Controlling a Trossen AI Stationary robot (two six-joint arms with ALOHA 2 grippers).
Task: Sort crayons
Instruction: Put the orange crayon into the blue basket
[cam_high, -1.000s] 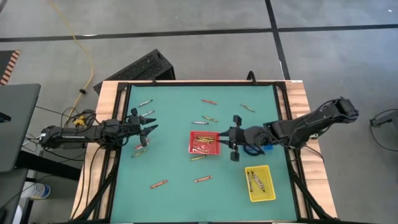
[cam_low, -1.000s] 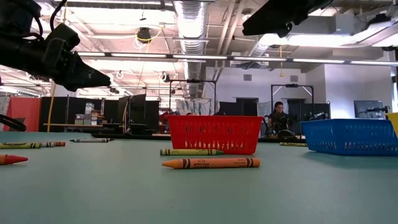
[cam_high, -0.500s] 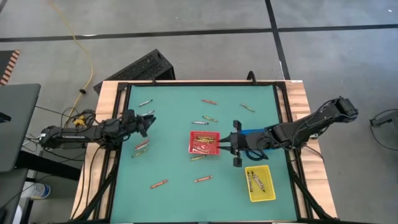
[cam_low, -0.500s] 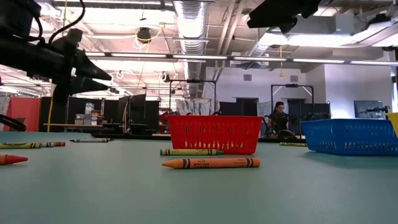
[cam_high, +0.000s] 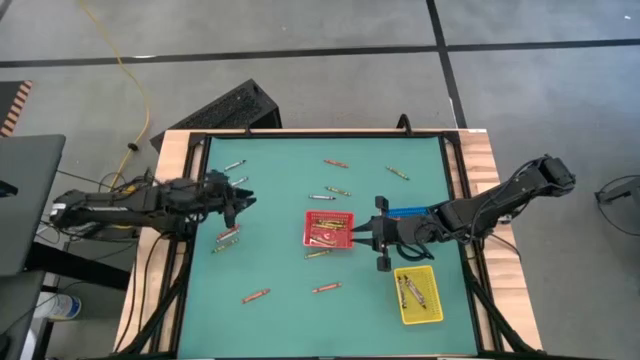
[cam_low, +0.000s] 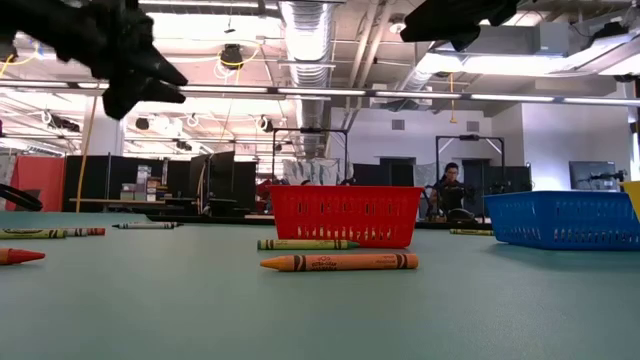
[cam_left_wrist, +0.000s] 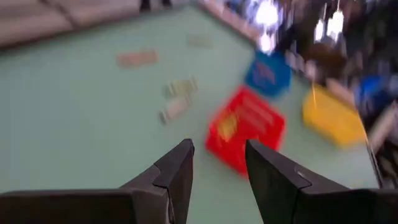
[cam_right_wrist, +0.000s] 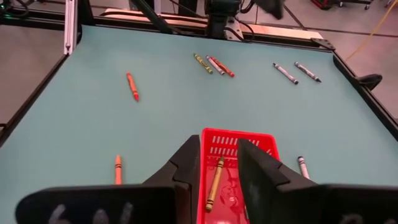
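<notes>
Right gripper (cam_right_wrist: 217, 163) over near rim of red tray (cam_right_wrist: 237, 140) – fingers slightly apart, nothing between; yellowish crayon (cam_right_wrist: 214, 183) in tray just ahead. Left gripper (cam_left_wrist: 219, 171) parted, empty – loose crayons (cam_high: 228, 236) just below; descend square over one

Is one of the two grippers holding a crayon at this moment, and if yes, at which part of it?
No. The left gripper and the right gripper both have an empty gap between their fingers; the right one is above the red tray.
</notes>
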